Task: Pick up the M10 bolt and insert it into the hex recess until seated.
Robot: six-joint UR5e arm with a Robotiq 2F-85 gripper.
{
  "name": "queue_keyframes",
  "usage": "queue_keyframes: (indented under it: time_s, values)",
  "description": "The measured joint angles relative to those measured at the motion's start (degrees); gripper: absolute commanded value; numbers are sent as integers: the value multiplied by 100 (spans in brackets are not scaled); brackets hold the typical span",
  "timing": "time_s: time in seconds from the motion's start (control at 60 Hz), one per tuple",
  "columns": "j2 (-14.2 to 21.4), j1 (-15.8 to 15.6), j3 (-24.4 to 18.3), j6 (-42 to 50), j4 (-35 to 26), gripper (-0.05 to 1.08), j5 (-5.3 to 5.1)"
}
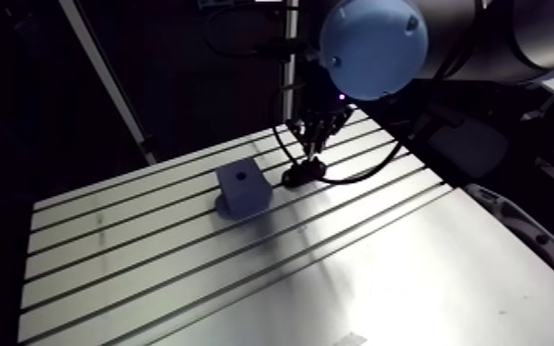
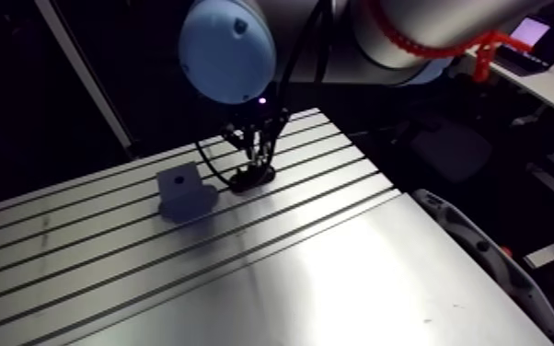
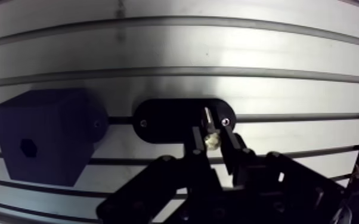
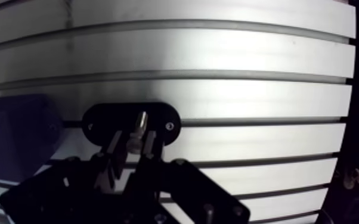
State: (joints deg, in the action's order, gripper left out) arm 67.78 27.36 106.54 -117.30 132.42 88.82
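Observation:
In the wrist view a metal M10 bolt (image 3: 209, 126) sits between my gripper's (image 3: 213, 136) two dark fingers, which are open around it near its head. The bolt's shank points out over a black oval holder plate (image 3: 170, 122) fixed to the slotted table. Beside the plate, off to one side of the gripper, stands a dark blue block (image 3: 42, 143) with a small hex recess (image 3: 27, 147) in its facing side. In the arm view the gripper (image 1: 312, 149) hangs just above the black plate (image 1: 301, 172), right of the blue block (image 1: 242, 187).
The slotted aluminium table (image 1: 244, 276) stretches out in front of the block. A black cable (image 1: 373, 170) loops across the table in front of the gripper. The table's right edge (image 2: 446, 230) runs close to the arm.

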Motion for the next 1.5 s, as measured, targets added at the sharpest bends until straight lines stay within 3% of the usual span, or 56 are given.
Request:
queue_keyframes:
  time_s: [0.25,0.4,0.533,1.083,1.5]
  values:
    - [194,-16,-148,-3,-235,84,-21]
    - [342,-45,-387,-2,-680,96,-32]
    - [425,-143,-704,33,-1231,99,-37]
    - [402,-931,-2007,388,-3196,107,-9]
    - [291,-1469,-2434,633,-4160,107,46]
